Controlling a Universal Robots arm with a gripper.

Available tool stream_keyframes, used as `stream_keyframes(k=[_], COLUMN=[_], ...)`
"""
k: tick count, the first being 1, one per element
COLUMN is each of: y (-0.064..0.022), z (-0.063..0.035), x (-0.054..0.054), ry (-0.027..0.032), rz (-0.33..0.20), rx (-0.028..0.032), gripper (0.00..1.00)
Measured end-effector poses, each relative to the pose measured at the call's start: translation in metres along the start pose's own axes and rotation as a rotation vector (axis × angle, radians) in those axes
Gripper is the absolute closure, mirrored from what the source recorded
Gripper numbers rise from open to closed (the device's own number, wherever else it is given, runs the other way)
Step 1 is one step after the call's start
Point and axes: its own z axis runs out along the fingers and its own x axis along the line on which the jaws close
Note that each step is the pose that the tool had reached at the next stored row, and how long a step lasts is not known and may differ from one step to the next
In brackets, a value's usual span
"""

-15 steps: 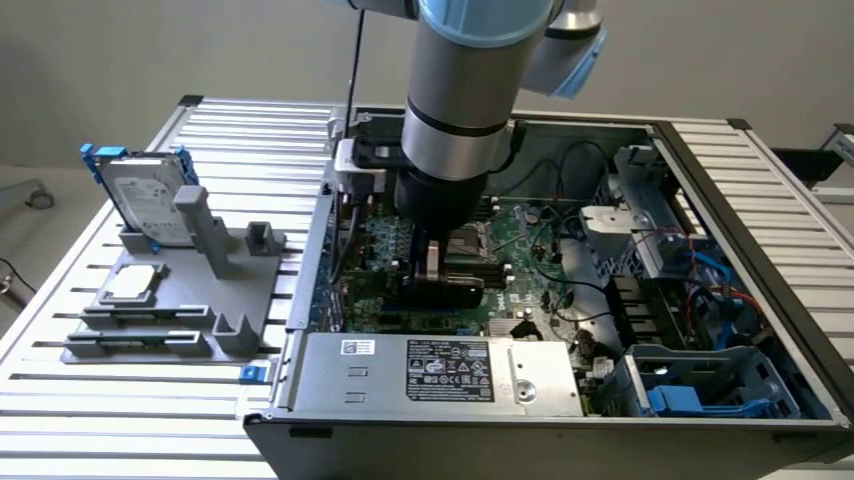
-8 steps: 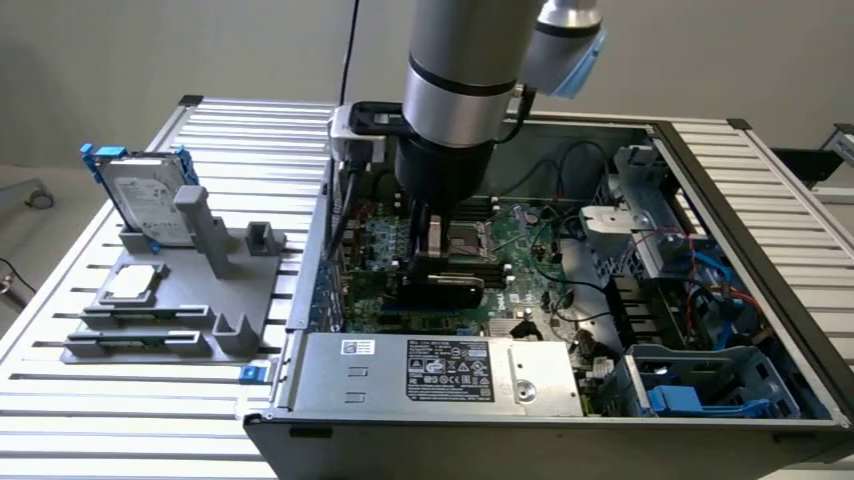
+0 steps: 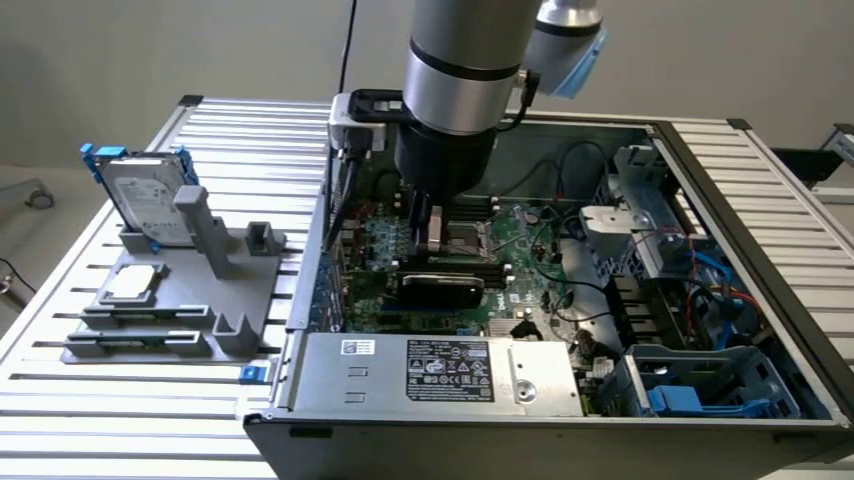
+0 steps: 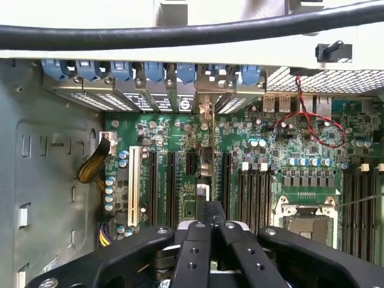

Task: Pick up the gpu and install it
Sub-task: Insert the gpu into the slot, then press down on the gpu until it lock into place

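The gpu (image 3: 441, 290) stands on edge on the green motherboard (image 3: 527, 260) inside the open computer case, its black rounded shroud facing the exterior view. In the wrist view I see the gpu (image 4: 204, 168) edge-on, running along an expansion slot toward the rear bracket openings. My gripper (image 3: 430, 240) reaches down into the case directly over the card's upper edge. The gripper (image 4: 210, 210) has its black fingers (image 4: 193, 240) drawn together and shut. Whether they touch or pinch the card's edge I cannot tell.
On the exterior view's left, a grey fixture (image 3: 227, 300) holds a silver hard drive with a blue frame (image 3: 140, 195) and a small square chip (image 3: 134, 283). The power supply (image 3: 441, 370), drive cages (image 3: 694, 385) and loose cables (image 4: 318, 129) crowd the case. An open CPU socket (image 4: 303, 222) lies near the gripper.
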Motion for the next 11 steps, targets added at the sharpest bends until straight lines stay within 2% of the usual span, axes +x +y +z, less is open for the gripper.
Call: stream_keyframes(k=[11], y=[0.0], z=[0.0], x=[0.0], ry=[-0.0038], rz=[0.0], rx=[0.0], gripper=[0.89])
